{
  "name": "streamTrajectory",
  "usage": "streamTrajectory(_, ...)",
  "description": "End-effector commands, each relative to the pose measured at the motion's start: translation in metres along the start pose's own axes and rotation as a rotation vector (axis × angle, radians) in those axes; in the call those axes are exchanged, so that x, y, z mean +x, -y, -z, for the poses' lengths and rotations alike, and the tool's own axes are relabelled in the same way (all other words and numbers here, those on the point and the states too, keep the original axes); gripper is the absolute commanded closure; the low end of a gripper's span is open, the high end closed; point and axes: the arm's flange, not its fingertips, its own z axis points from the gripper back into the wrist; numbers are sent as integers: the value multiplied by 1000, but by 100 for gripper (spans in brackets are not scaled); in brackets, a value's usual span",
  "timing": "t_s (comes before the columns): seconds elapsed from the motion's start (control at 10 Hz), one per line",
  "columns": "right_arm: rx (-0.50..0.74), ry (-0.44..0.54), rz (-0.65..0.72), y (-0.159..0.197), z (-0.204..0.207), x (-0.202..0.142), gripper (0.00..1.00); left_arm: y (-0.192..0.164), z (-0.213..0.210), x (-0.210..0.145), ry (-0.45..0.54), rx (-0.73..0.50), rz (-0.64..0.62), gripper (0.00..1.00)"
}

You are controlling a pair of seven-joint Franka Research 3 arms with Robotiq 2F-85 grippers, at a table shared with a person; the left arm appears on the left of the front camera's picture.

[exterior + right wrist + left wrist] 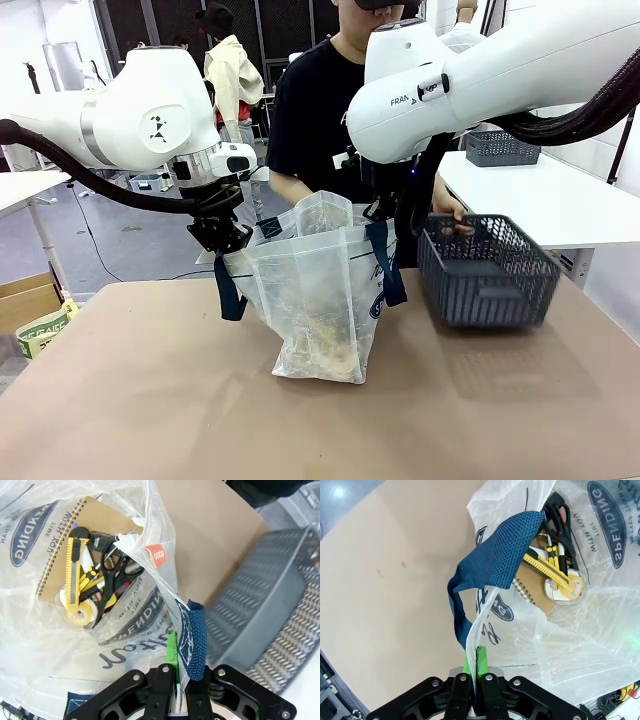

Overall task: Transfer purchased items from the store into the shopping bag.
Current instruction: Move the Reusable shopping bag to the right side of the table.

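The shopping bag, translucent with navy handles, stands open mid-table. My left gripper is shut on its left rim, and my right gripper is shut on its right rim; together they hold the mouth open. In the left wrist view the green pads pinch the plastic rim beside a blue handle. Purchased items lie inside the bag: a brown spiral notebook, a yellow cutter and black scissors. In the right wrist view my right gripper clamps the rim next to the other handle.
A dark grey mesh basket stands right of the bag, with the person's hand at its far rim. The person in black stands across the table. Another basket sits on the white table behind.
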Motion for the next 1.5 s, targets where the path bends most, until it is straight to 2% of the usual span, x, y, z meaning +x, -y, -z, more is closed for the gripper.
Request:
streamTrajectory(0.0,0,0,0,0,0,0,100,0,0,0,0,0,0,100)
streamTrajectory(0.4,-31,-1,75,-15,-11,21,100,26,-7,18,16,-17,46,100)
streamTrajectory(0.6,-23,0,131,-21,-12,31,100,35,-8,25,32,-38,6,100)
streamTrajectory(1.0,10,87,229,-24,-7,46,100,44,-8,38,111,-103,-92,100)
streamTrajectory(1.4,65,134,322,-30,-6,53,100,56,-16,53,177,-162,-72,100)
